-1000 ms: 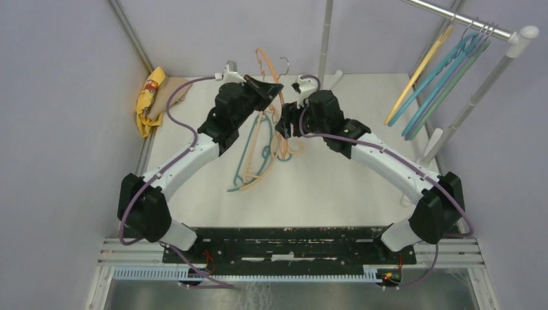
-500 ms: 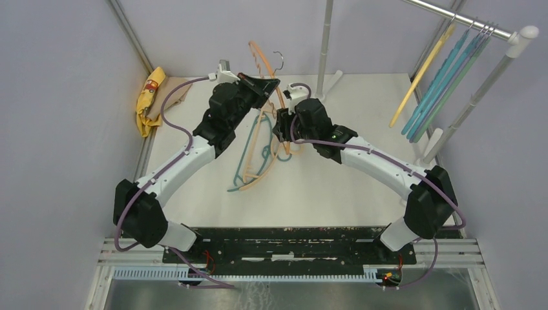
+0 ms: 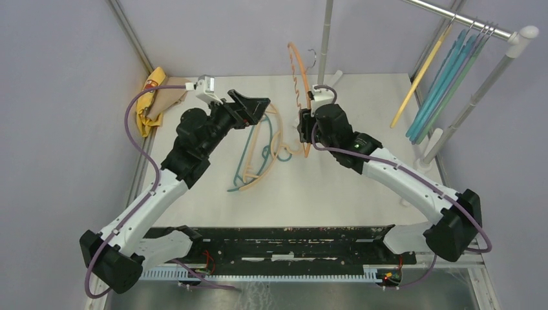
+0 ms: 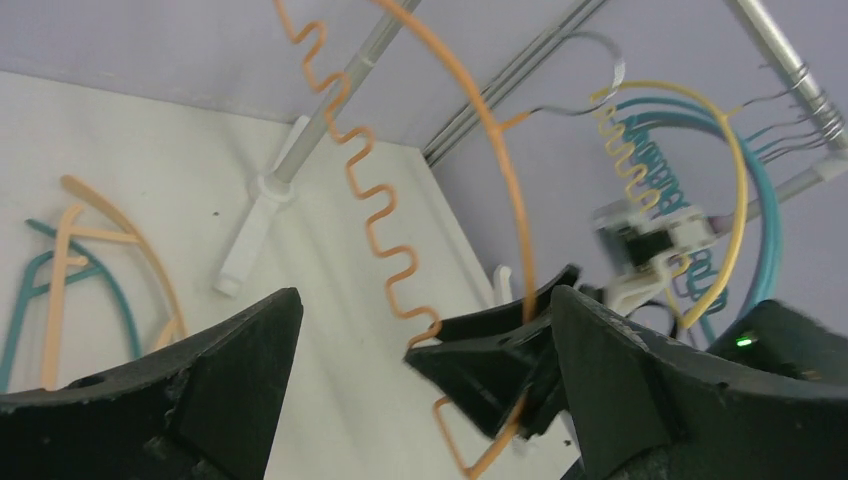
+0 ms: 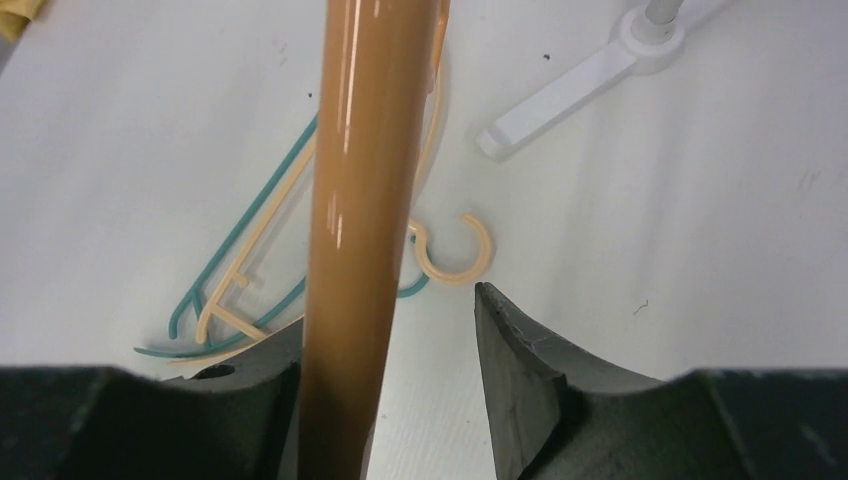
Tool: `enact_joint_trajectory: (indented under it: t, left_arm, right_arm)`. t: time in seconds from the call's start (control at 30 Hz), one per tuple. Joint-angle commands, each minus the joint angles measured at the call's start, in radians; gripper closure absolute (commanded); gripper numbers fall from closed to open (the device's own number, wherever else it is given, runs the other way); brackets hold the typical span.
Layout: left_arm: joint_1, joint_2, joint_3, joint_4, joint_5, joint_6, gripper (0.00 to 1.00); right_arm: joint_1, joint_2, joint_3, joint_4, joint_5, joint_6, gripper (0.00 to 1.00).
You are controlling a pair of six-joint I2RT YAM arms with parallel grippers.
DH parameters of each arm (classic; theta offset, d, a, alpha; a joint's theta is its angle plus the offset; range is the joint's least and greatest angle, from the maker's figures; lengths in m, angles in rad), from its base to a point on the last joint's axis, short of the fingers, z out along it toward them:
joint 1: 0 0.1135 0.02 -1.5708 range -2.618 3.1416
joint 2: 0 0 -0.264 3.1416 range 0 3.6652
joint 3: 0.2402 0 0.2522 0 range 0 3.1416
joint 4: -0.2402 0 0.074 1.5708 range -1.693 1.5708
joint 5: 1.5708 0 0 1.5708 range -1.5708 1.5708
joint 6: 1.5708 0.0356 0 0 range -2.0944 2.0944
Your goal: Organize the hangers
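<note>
One tan-orange hanger (image 5: pixel 350 200) is being pinched low on its curve by the right hand (image 3: pixel 304 128), standing nearly upright at twelve o'clock of the desk (image 3: pixel 349 187) with one end uppermost and its metal hook out to the side. The left hand (image 3: pixel 255 106), at nine o'clock from it, is being held spread wide, empty and apart from the hanger. Everything is thus being carried by a single narrow pinch far below the hook, so the hanger is likely being left free to swivel or slip when it is swung toward the rail (image 3: pixel 452 15) at two o'clock. A twisted hook could be driven past the rail, or the wavy edge snagged on the hung hangers (image 3: pixel 436 86) there. The upright post (image 3: pixel 326 39) just behind the hook is also being put at risk. Two loose hangers (image 3: pixel 255 181) are being left tangled at seven o'clock of the right hand.
</note>
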Motion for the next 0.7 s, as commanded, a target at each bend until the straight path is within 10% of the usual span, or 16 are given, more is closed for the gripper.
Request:
enact_joint_trajectory:
  t: [0.0, 0.67]
  left_arm:
    - [-0.001, -0.041, -0.067, -0.077, -0.014, 0.164, 0.01]
    - [0.0, -0.089, -0.243, -0.09, -0.024, 0.197, 0.01]
  right_arm:
    - [0.001, -0.12, 0.055, 0.039, 0.08, 0.017, 0.99]
    - [-0.036, -0.152, 0.329, -0.337, 0.385, 0.004, 0.98]
